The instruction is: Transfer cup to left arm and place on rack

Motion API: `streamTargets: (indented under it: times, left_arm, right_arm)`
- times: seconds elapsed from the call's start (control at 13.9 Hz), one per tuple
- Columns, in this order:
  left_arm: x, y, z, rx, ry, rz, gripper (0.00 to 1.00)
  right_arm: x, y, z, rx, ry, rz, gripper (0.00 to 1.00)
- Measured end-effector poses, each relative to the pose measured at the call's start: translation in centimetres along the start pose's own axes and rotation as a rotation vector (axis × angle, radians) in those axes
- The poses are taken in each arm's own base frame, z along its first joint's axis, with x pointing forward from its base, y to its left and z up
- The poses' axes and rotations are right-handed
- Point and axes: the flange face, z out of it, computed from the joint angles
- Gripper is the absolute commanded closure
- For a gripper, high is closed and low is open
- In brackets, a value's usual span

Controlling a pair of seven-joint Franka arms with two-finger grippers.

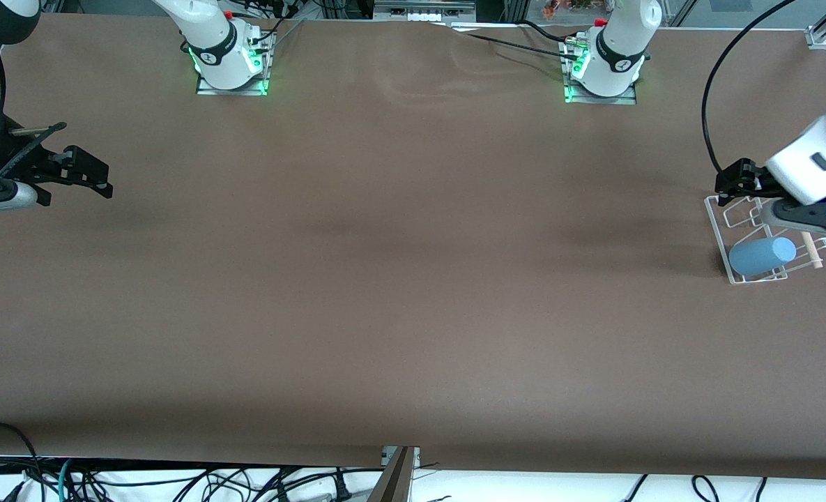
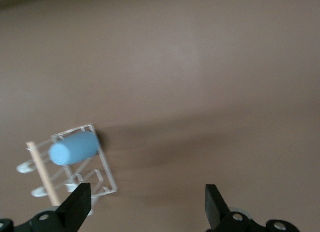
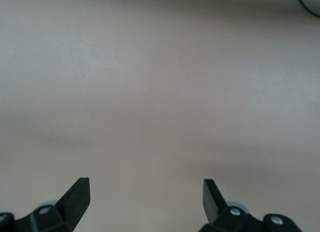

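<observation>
The light-blue cup lies on its side on the white wire rack at the left arm's end of the table. A wooden dowel runs along one side of the rack. My left gripper hangs open and holds nothing, over the rack's edge that faces the table's middle, apart from the cup. My right gripper is open with nothing in it, over bare table at the right arm's end.
Brown table cover spans the whole surface. The bases of two other arms stand along the edge farthest from the front camera. A black cable loops above the table by the left arm. Cables lie below the near edge.
</observation>
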Motion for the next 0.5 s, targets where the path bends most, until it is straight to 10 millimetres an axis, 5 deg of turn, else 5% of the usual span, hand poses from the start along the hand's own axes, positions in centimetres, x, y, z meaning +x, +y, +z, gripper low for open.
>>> streamTargets:
  times: [0.14, 0.5]
  left_arm:
    - [-0.3, -1.8, -0.1, -0.068, 0.006, -0.159, 0.00]
    - [-1.4, 0.0, -3.0, -0.120, 0.043, -0.295, 0.00]
  right_arm:
    - [0.0, -0.2, -0.2, -0.001, 0.003, -0.004, 0.00]
    - [-0.2, -0.7, -0.7, -0.002, 0.010, -0.012, 0.00]
